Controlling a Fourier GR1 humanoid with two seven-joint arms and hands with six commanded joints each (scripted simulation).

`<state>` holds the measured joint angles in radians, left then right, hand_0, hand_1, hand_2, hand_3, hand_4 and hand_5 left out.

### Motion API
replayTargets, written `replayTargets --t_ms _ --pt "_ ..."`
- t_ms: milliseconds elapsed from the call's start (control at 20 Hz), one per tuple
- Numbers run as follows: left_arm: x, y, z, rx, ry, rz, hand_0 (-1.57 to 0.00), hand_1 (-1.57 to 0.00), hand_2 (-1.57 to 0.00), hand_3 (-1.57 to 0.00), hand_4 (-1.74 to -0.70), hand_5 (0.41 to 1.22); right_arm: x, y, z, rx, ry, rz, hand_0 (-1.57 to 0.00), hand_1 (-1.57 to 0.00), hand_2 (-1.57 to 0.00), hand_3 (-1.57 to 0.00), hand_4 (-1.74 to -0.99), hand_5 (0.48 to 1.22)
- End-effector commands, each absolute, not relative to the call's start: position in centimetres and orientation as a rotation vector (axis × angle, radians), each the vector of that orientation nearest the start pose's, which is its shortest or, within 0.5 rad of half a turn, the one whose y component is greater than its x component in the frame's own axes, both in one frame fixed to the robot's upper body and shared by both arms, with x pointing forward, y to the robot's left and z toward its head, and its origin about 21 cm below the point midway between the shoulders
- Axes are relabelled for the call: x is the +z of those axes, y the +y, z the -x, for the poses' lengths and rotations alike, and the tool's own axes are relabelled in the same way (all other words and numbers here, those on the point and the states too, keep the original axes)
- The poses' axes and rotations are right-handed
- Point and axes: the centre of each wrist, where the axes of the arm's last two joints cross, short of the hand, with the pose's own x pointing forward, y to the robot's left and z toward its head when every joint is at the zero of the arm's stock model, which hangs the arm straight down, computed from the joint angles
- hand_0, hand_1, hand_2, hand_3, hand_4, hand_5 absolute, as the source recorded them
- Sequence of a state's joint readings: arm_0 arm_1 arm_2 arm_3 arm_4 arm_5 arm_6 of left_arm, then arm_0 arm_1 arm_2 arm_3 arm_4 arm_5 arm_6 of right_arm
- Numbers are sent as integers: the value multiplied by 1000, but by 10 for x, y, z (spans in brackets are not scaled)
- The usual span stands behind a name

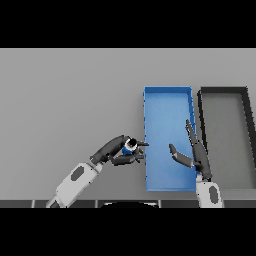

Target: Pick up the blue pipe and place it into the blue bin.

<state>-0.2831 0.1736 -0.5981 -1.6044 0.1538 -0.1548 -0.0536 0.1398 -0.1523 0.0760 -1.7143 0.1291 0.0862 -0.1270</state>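
Left hand [119, 150] curls its fingers and thumb round the blue pipe [128, 148], which shows only as a small blue patch with a pale end peeping from the grip, just outside the left wall of the blue bin [167, 100]. From the pipe, the bin's floor lies toward three o'clock, with the near wall standing between. The likely risk is that wall: whether the pipe is lifted clear of the grey table [70, 100] cannot be told, and carried too low across the rim it could catch and twist out of a grip that covers most of it. A release made too early would drop it on the table beside the bin. The left forearm reaches up from seven o'clock, wrist turned inward, fingertips touching or nearly touching the bin's edge. Right hand [192, 152] hovers over the bin's right side, fingers straight and spread, thumb apart, holding nothing. A dark bin [225, 92] sits just beyond at three o'clock.
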Motion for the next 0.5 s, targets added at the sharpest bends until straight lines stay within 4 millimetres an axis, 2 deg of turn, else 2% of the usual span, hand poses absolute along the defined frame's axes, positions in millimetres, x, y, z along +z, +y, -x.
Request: replayTargets --t_ms 0,150,350,450 --pt "55 103 -254 -772 -1685 635 -1566 -1566 -1567 -1441 -1727 1219 9 -254 -214 323 -1676 94 1 1 1 1 -1186 629" --pt "54 101 -254 -769 -1668 637 -1568 -1569 -1569 -1443 -1729 1219 6 -253 -215 314 -1664 65 1 1 1 1 -1174 629" --pt "53 98 -251 -788 -1659 627 -1570 -1570 -1570 -1443 -1731 1220 1 -252 -217 306 -1655 28 1 1 1 1 -1209 623" --pt "52 99 -251 -791 -1656 622 -1570 -1570 -1570 -1439 -1731 1220 4 -254 -218 289 -1669 10 1 1 1 1 -1197 618"
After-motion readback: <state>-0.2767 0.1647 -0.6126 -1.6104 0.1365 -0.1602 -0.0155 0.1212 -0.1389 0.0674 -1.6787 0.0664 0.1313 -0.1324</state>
